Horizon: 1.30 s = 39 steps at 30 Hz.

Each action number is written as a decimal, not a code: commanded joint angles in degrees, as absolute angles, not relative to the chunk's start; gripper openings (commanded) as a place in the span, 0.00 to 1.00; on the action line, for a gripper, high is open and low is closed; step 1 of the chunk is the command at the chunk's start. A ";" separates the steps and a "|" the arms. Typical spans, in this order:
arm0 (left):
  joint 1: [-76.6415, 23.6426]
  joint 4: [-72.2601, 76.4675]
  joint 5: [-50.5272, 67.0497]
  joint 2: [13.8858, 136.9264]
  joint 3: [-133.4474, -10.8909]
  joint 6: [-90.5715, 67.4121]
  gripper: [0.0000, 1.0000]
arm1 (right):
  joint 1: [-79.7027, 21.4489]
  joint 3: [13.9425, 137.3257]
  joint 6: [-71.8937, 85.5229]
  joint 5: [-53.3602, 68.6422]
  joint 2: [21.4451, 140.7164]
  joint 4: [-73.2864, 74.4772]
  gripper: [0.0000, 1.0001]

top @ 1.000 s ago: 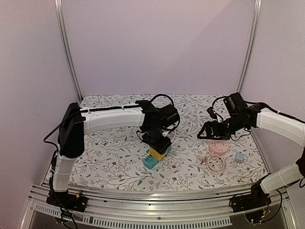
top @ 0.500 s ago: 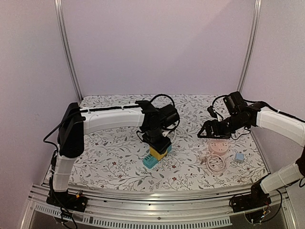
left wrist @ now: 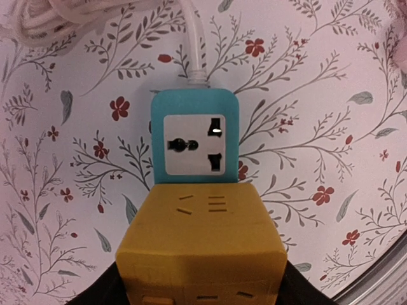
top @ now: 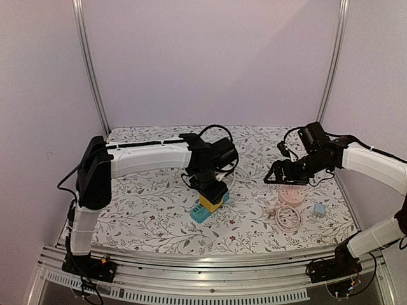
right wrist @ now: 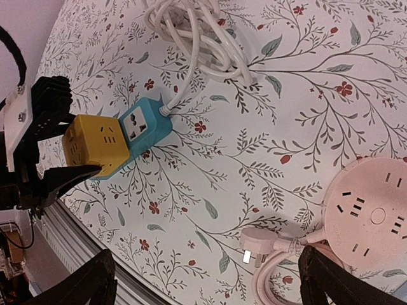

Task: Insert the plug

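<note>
Fingers [right wrist: 60, 181] of the left gripper [top: 210, 192] clamp the yellow plug [left wrist: 200, 248] onto the teal strip [left wrist: 194, 136] beneath; it looks nearly seated, while the right gripper [top: 284, 178] gapes idle.

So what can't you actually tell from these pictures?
- Left wrist view: the yellow cube covers part of the teal socket strip, hiding whether it is plugged in.
- Right wrist view: the right edge cuts off the pink round socket.
- Top view: the pale blue item is too small to identify.
</note>
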<state>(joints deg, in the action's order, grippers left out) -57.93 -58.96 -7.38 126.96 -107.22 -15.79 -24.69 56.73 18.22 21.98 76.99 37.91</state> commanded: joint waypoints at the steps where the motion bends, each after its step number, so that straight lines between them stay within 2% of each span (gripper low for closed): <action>1: -53.76 -62.14 -6.99 133.79 -96.66 -13.17 0.00 | -24.52 56.34 18.80 20.31 75.79 38.06 0.99; 5: -53.83 -60.86 -1.39 128.92 -90.69 -9.93 0.00 | -24.45 56.19 19.03 20.45 75.43 37.93 0.99; 13: -55.15 -59.77 1.19 120.22 -81.23 -6.56 0.00 | -24.43 55.48 19.00 21.22 75.84 36.61 0.99; 24: -61.84 -61.66 8.19 117.21 -79.40 -1.51 0.00 | -24.47 55.15 18.20 21.37 76.16 36.49 0.99; 39: -64.45 -61.56 -2.42 111.69 -76.01 2.91 0.04 | -24.47 55.22 17.60 22.21 76.33 36.31 0.99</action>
